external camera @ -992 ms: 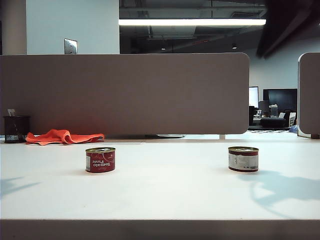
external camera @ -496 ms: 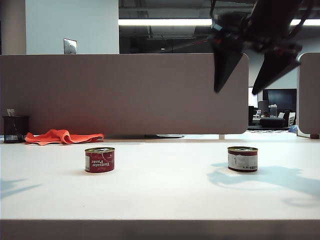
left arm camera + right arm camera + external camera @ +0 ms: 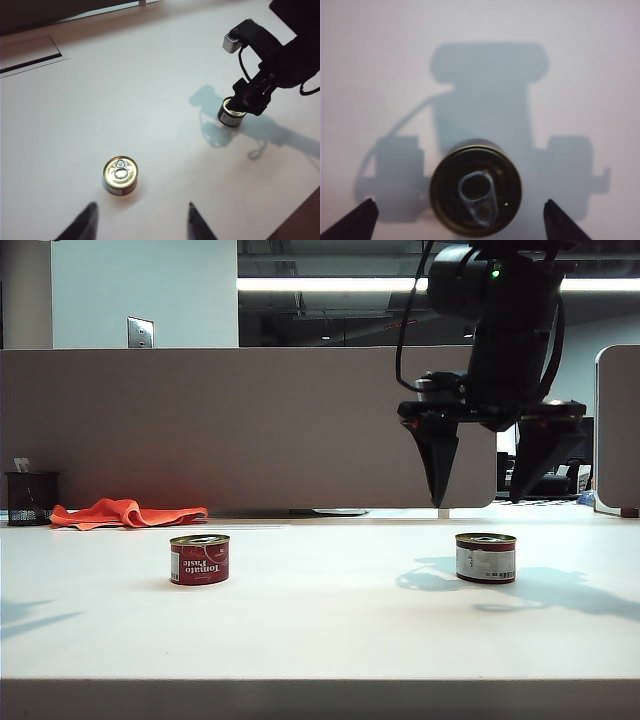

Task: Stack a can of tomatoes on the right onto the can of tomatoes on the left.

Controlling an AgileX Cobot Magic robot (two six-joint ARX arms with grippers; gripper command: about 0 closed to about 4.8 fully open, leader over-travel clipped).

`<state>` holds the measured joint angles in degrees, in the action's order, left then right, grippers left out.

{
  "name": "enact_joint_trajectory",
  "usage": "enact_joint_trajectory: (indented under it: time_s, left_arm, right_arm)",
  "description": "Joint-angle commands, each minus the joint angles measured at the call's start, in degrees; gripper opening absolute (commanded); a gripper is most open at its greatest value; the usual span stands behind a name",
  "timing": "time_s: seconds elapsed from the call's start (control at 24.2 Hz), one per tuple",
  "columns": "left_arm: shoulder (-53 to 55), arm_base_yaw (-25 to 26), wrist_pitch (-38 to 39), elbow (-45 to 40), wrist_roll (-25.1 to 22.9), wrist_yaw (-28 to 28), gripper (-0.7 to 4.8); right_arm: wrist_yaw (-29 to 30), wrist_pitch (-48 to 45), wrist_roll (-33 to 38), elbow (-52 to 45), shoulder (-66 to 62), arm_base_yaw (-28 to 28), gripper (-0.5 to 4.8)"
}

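Two short tomato cans stand upright on the white table. The left can (image 3: pixel 199 559) has a red label and a gold lid (image 3: pixel 120 175). The right can (image 3: pixel 485 557) has a white and red label. My right gripper (image 3: pixel 477 502) hangs open just above the right can, fingers pointing down, one to each side. In the right wrist view the right can's lid (image 3: pixel 475 187) lies between the spread tips of my right gripper (image 3: pixel 459 202), which do not touch it. My left gripper (image 3: pixel 141 206) is open and empty, high above the table near the left can.
An orange cloth (image 3: pixel 128 512) and a black mesh cup (image 3: pixel 32 498) sit at the back left, in front of the grey partition (image 3: pixel 250 430). A flat recessed panel (image 3: pixel 30 52) lies in the tabletop at the back. The table's front edge (image 3: pixel 320 680) runs across the exterior view.
The right arm came down into view from the upper right, its gripper spread wide, and now hangs over the right can. Both cans stayed put.
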<state>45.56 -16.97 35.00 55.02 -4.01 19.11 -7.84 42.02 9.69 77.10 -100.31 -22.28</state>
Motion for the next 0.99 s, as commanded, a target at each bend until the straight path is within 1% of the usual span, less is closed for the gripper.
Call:
enact_joint_trajectory:
  time_s: [0.04,0.17,0.21,0.25,0.58,0.66,0.74,0.79,0.87,0.91,0.95,0.99]
  left_arm:
    - [-0.09,0.09,-0.24,0.33,0.17,0.44,2.21]
    - [-0.09,0.02,-0.09,0.33,0.17,0.44,2.2]
    - [-0.09,0.02,-0.11,0.33,0.15,0.44,2.2]
    - [-0.09,0.02,-0.13,0.33,0.15,0.42,2.2]
    - [-0.09,0.04,-0.15,0.33,-0.07,0.39,2.2]
    - [-0.09,0.04,-0.15,0.33,-0.07,0.39,2.2]
    - [-0.09,0.04,-0.17,0.33,-0.07,0.39,2.2]
    - [-0.09,0.04,-0.17,0.33,-0.07,0.39,2.2]
    - [-0.09,0.04,-0.15,0.33,-0.07,0.42,2.2]
    - [-0.09,0.04,-0.13,0.33,-0.07,0.42,2.2]
    - [-0.09,0.04,0.02,0.33,-0.07,0.39,2.2]
    - [-0.11,0.04,0.02,0.33,-0.04,-0.11,2.15]
  right_arm:
    - [0.66,-0.57,1.07,0.28,-1.4,1.64,4.79]
    - [4.5,-0.55,2.58,0.28,-3.63,4.04,4.79]
    - [6.67,-0.59,2.75,0.28,-4.33,4.26,4.79]
    - [7.32,-0.66,2.75,0.28,-4.55,4.26,4.79]
    - [8.0,-1.75,2.73,0.28,-4.83,3.89,4.79]
    - [7.98,-1.73,2.73,0.28,-4.83,3.89,4.6]
    - [7.98,-1.55,2.73,0.28,-4.83,3.89,4.54]
    - [7.98,-1.42,2.71,0.28,-4.83,3.89,4.3]
    - [8.0,-1.27,2.73,0.28,-4.83,3.89,4.25]
    - [8.0,-1.11,2.71,0.28,-4.83,3.89,4.15]
    - [8.0,-0.68,2.71,0.28,-4.83,3.89,3.92]
    - [8.0,-0.28,2.69,0.28,-4.83,3.89,3.84]
